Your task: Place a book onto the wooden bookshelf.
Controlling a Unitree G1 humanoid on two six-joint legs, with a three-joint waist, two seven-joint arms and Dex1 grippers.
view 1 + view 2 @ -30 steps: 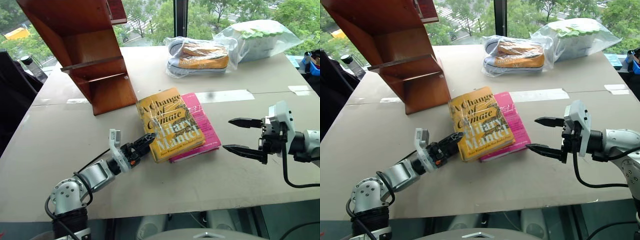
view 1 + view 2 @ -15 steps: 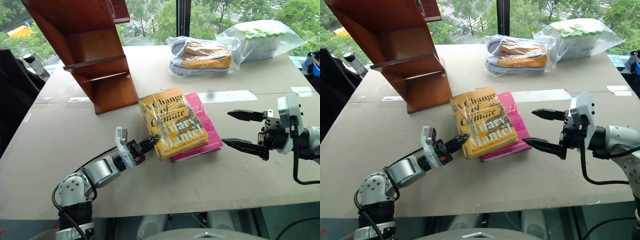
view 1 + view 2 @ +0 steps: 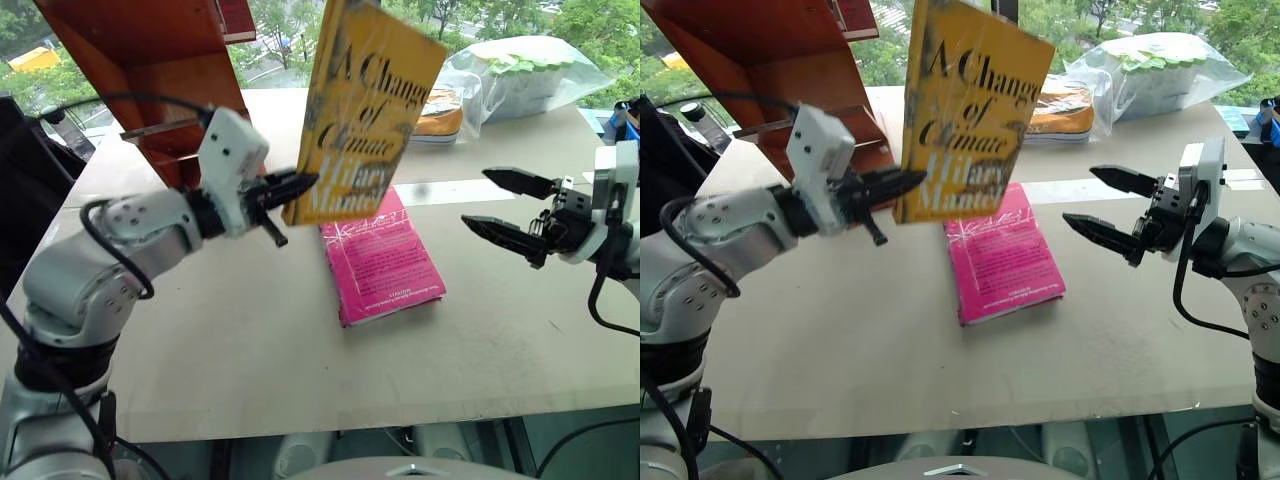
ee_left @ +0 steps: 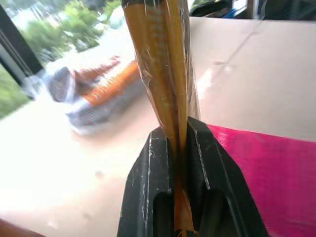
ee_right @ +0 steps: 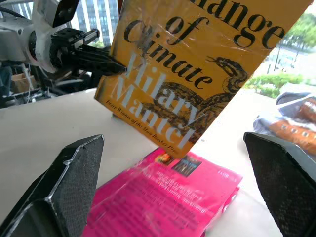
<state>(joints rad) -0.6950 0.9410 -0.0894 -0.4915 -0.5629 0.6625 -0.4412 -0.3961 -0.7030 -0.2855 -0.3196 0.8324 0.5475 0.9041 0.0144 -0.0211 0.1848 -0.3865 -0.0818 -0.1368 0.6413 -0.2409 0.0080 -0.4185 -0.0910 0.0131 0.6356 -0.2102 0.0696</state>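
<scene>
Book (image 3: 365,110) hanging in air above table (image 3: 250,340), cover upright, just right of wooden bookshelf (image 3: 170,90). Left gripper (image 3: 290,190) pinching lower corner only; pink paperback (image 3: 380,260) lying below. Right gripper (image 3: 505,205) holding fingers apart, well clear. Advice: swinging slowly toward shelf, keeping corner pinch from slipping, levelling before release.

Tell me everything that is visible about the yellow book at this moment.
The book is a yellow-orange paperback in a glossy, wrinkled clear wrap, with large black and white lettering, "A Change of Climate, Hilary Mantel", and a snake drawing. It is lifted off the table, nearly upright and tilted, cover toward the camera. The left gripper is shut on its lower edge; nothing else touches it. It hangs above the pink paperback, beside the wooden bookshelf.
</scene>
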